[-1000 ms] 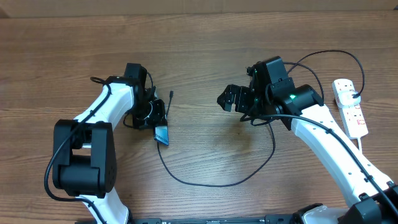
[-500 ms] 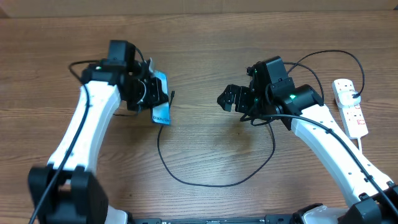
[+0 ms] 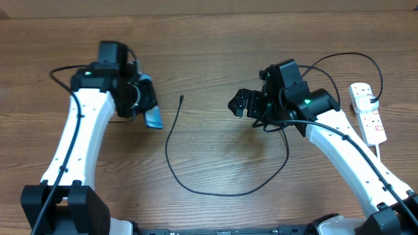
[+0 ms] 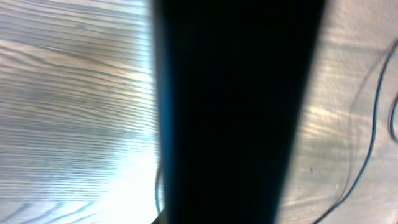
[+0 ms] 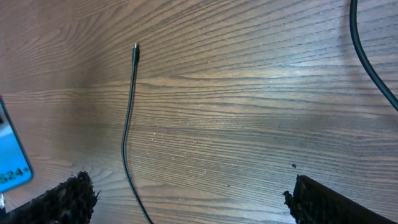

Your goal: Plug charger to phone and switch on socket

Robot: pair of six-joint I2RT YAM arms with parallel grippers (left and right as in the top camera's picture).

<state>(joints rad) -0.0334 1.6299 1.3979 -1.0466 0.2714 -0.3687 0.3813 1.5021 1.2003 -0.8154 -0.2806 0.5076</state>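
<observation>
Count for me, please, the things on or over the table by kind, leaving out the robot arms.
Phone: 1
Charger cable: 1
Power strip: 1
Total: 3

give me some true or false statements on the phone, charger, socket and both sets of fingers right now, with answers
1. The left fingers are shut on the phone. True.
2. The charger is plugged into the phone. False: its tip lies loose on the table, apart from the phone.
3. The right fingers are open and hold nothing. True.
4. The socket lies beside the left arm. False: it lies at the table's right edge, beyond the right arm.
5. The phone lies flat on the table. False: it is held up, tilted, in the left fingers.
</observation>
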